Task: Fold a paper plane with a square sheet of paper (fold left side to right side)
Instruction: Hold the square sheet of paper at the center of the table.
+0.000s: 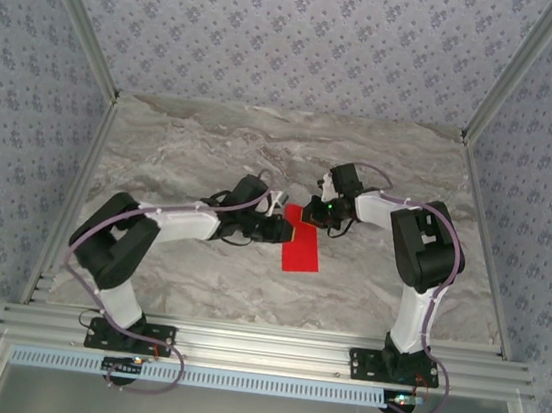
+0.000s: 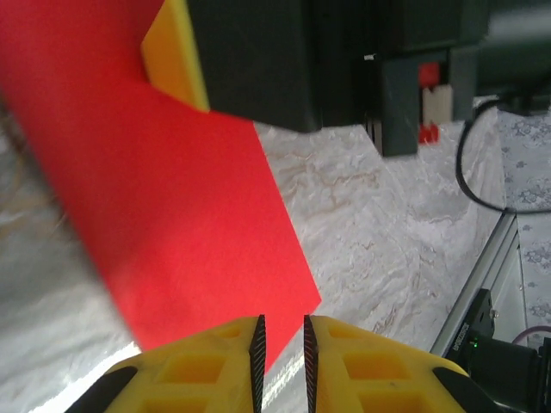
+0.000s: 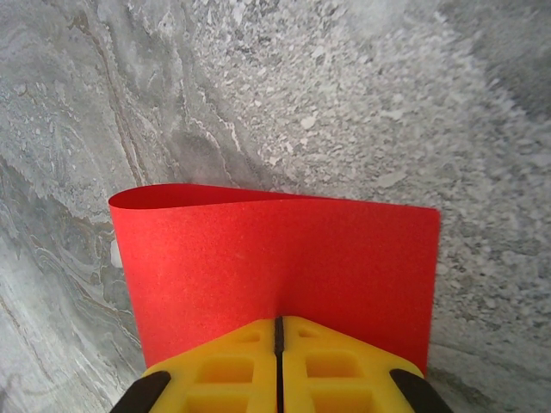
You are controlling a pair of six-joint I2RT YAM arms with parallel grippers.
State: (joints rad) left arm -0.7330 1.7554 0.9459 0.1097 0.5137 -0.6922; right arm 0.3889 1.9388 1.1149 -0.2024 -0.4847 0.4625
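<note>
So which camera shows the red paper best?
Right wrist view: the thin bright red sheet of paper is large, sharp, its bent edge clear. The top view shows it small between the arms; the left wrist view crops it.

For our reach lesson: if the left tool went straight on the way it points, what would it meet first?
The left tool would probably meet the red paper first, right before it; farther on, the right tool pinches that sheet. Depth is unclear.
</note>
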